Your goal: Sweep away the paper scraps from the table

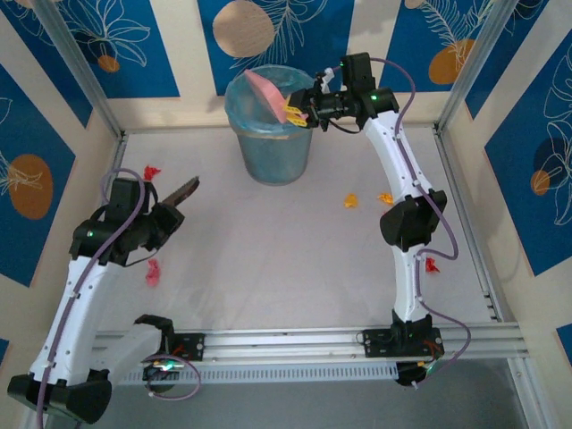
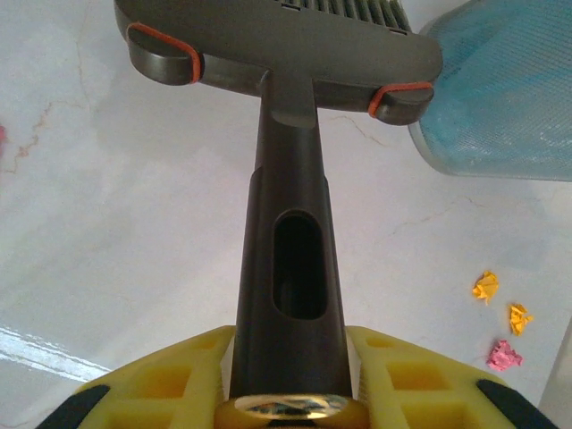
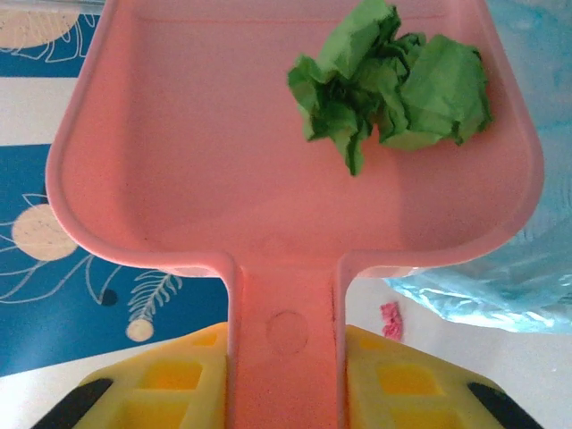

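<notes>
Right gripper (image 1: pixel 293 112), arm stretched far, clamps pink dustpan (image 1: pixel 268 89) over the bin (image 1: pixel 268 147); left gripper (image 1: pixel 165 213) clasps brush (image 1: pixel 183 190).

Off-white table (image 1: pixel 286 259): bin (image 1: pixel 273 156), scattered paper scraps (image 1: pixel 154 273).

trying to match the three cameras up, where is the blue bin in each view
top external: the blue bin stands at the far middle of the table, the pink dustpan at its mouth.
left wrist: the bin sits in the upper right corner, right of the brush head.
right wrist: its blue liner shows at the right edge, behind the dustpan.
shared landmark: the off-white table under it.
</notes>
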You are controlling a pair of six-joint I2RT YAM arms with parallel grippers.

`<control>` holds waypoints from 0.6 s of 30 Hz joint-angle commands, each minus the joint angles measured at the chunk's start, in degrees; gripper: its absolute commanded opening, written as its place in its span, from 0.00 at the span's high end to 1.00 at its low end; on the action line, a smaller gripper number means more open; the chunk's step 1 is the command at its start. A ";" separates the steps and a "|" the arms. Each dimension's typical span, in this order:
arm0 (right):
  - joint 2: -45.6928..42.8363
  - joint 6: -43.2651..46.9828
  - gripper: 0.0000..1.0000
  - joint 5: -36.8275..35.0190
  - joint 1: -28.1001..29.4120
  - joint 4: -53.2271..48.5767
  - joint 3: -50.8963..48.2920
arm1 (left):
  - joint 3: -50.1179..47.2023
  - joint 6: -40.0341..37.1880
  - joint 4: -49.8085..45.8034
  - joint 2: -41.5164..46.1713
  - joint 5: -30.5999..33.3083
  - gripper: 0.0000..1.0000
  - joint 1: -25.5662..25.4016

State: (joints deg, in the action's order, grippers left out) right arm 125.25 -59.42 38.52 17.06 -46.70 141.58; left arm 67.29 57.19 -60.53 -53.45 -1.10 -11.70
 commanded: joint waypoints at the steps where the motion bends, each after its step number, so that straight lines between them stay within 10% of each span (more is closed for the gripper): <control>1: 0.83 -7.11 1.00 6.08 0.11 1.87 1.86 | -0.29 0.74 2.00 0.40 -0.74 1.00 -0.07; 18: 0.79 -32.52 1.00 10.12 -1.85 17.08 -0.72 | -1.95 1.85 4.20 1.08 -2.49 1.00 -0.07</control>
State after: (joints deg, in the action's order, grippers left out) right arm 126.34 -84.97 46.83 15.99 -34.50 141.53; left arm 65.14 58.46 -58.85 -53.32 -2.66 -11.70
